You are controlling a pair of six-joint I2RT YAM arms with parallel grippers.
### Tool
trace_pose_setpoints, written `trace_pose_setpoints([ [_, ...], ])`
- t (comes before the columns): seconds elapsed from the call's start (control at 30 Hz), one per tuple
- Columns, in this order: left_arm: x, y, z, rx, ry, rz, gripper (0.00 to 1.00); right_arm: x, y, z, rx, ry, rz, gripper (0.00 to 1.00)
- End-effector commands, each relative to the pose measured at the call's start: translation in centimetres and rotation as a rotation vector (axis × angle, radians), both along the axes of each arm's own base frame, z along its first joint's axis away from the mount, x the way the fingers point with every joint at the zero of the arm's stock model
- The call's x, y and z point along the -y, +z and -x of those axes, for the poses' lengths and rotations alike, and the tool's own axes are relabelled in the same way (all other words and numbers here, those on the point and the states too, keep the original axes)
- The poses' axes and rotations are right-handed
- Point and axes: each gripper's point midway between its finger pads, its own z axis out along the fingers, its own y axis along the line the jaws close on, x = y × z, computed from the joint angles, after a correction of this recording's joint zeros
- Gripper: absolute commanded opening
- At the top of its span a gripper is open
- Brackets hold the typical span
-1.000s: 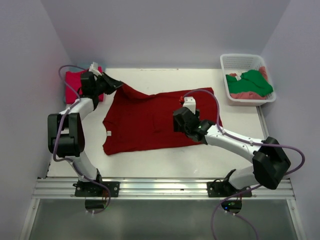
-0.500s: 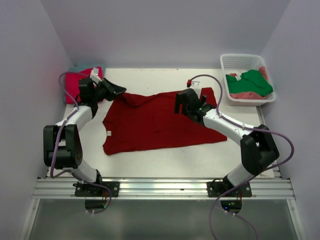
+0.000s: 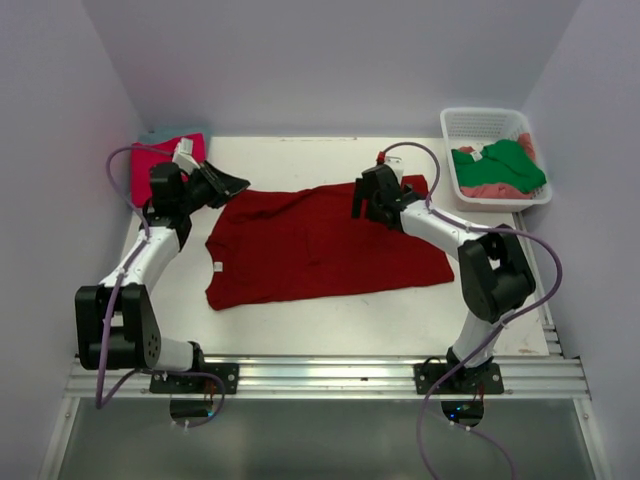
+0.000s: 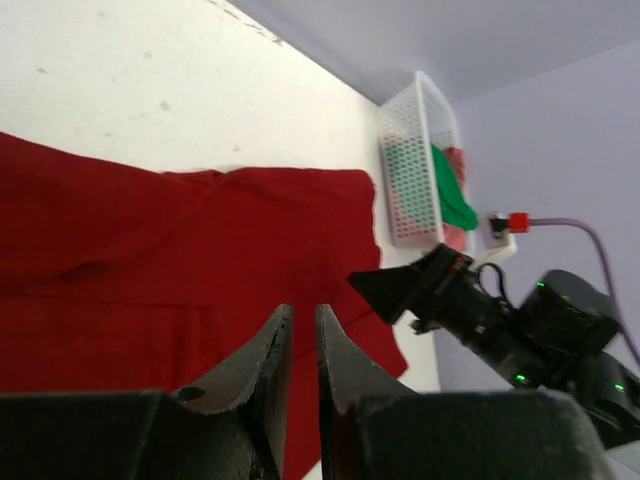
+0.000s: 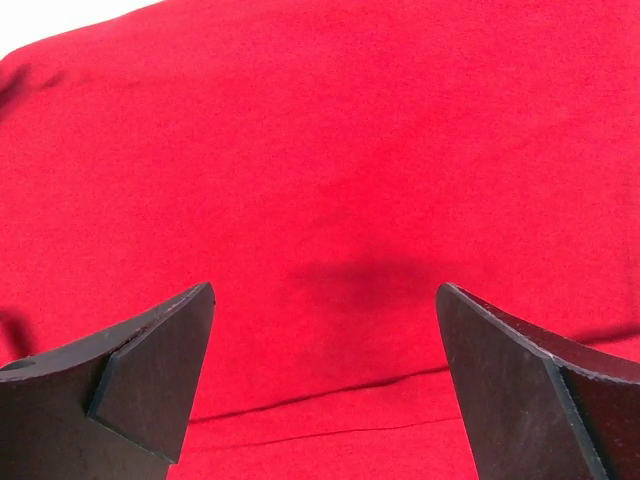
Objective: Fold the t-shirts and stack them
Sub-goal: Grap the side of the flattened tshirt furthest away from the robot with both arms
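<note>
Basket [image 3: 481,113] holds green shirt [image 3: 506,162], salmon-pink shirt [image 3: 488,190]; left pincer [image 4: 302,312] nearly together, right pincer [image 5: 322,292] apart.

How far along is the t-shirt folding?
Done: one magenta-pink shirt lies folded at the far-left corner. In hand: the dark red shirt is partly folded; right jaws open above it, left jaws nearly closed by its far-left sleeve. Left: fold and stack it, then the green shirt and salmon-pink shirt in the basket.

Salmon-pink shirt [image 3: 487,190] — mostly hidden under the green shirt [image 3: 505,163].
</note>
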Motion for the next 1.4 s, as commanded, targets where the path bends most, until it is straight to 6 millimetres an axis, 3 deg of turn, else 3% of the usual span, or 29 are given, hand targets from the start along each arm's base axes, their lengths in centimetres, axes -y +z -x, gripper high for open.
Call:
trace_pose_setpoints([
  [0.0,-1.8,-2.8,-1.2,-0.03,0.075,-0.135,0.19,-2.9,2.9,-0.5,0.065,0.114,-0.119,0.96],
  [0.23,-4.9,-8.2,-3.5,-0.146,0.22,-0.264,0.42,-4.2,4.6,2.5,0.059,0.257,-0.181,0.99],
  [0.47,-6.7,-14.5,-5.5,-0.336,0.288,-0.342,0.45,-3.9,4.8,5.9,0.062,0.304,-0.178,0.99],
  [0.67,-6.7,-17.3,-6.2,-0.377,0.298,-0.337,0.46,-3.5,4.8,7.3,0.061,0.312,-0.161,0.99],
  [0.8,-7.1,-18.2,-6.1,-0.411,0.315,-0.353,0.46,-2.9,4.1,7.8,0.049,0.3,-0.149,0.99],
  [1.17,-8.9,-15.7,-4.7,-0.378,0.404,-0.472,0.46,-2.8,3.2,8.2,0.025,0.297,-0.148,0.99],
  [1.2,-7.7,-15.5,-4.5,-0.371,0.375,-0.478,0.46,-2.9,3.2,8.2,0.026,0.298,-0.149,0.99],
  [1.3,-7.8,-15.1,-4.4,-0.352,0.394,-0.516,0.46,-2.9,3.2,8.1,0.027,0.297,-0.149,0.99],
  [1.37,-7.7,-15.9,-4.4,-0.376,0.383,-0.525,0.46,-3.0,3.4,8.1,0.028,0.298,-0.149,0.99],
])
